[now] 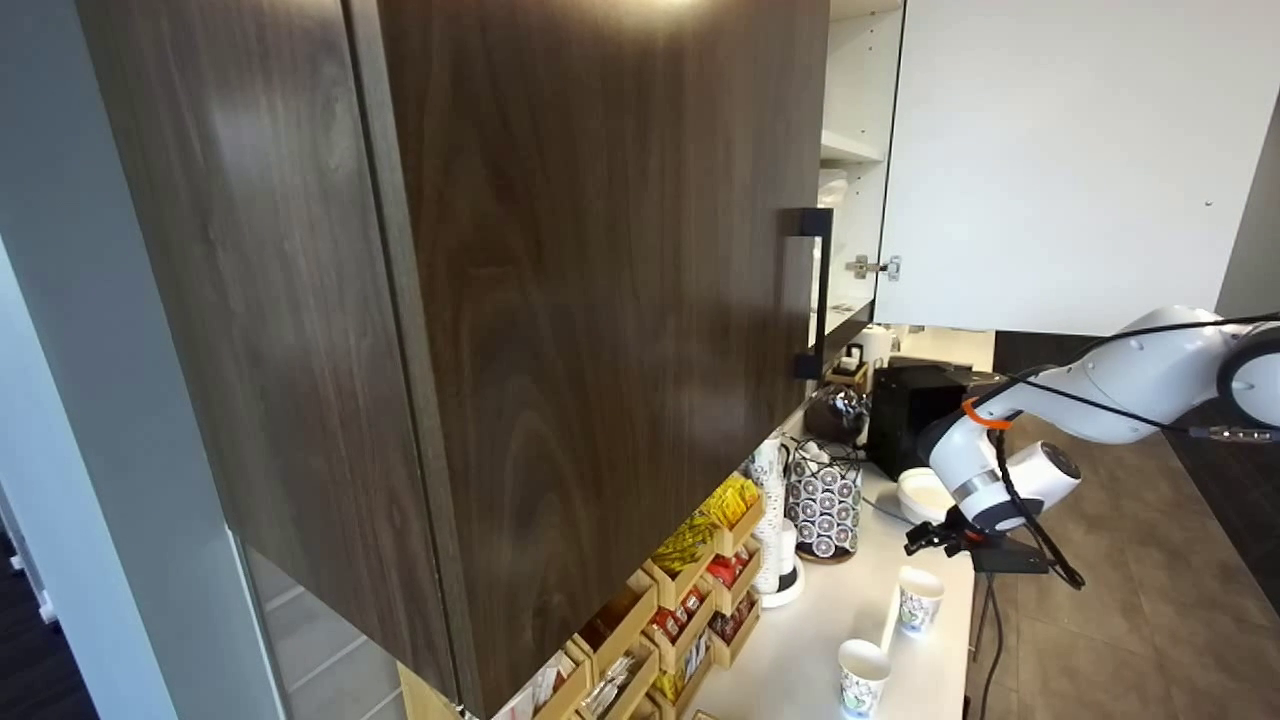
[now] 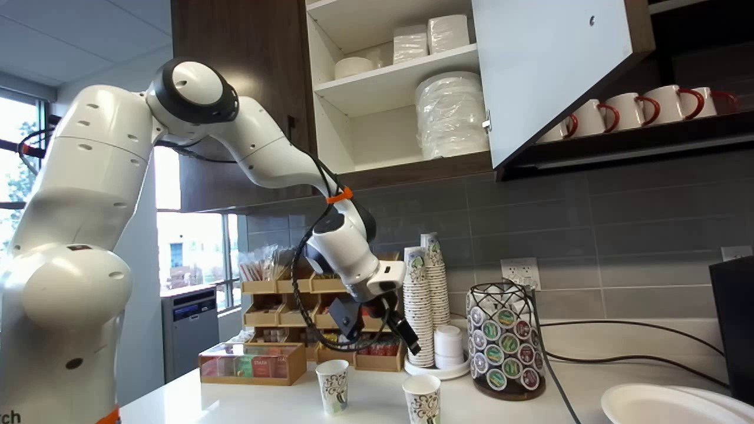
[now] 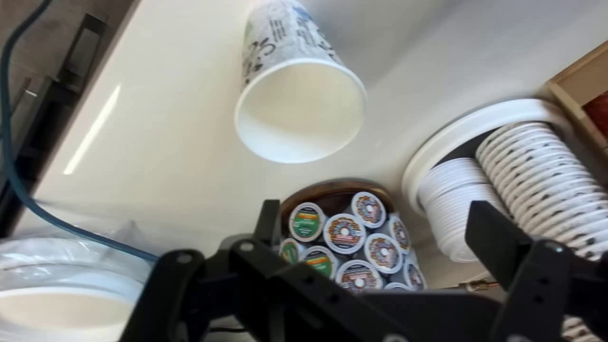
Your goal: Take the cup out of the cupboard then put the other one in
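Note:
The cupboard (image 1: 620,280) has one dark brown door shut and its right-hand door open, with a white inner face. Its pale shelves (image 2: 397,73) show in an exterior view with wrapped white stacks on them; I see no paper cup there. Two patterned paper cups stand upright on the counter: one cup (image 1: 920,602) (image 2: 423,403) near the gripper and another cup (image 1: 862,680) (image 2: 334,386) apart from it. My gripper (image 1: 930,540) (image 2: 412,341) is above the counter, below the cupboard. In the wrist view the gripper (image 3: 380,228) is open and empty, with a paper cup (image 3: 299,111) beyond its fingers.
A coffee pod rack (image 2: 506,347) (image 3: 351,237) and tall cup stacks (image 2: 419,306) stand along the wall. Wooden condiment trays (image 1: 690,600) are beside them. White plates (image 2: 665,406) and a cable (image 3: 19,180) lie on the counter. The open door (image 2: 548,70) juts outward.

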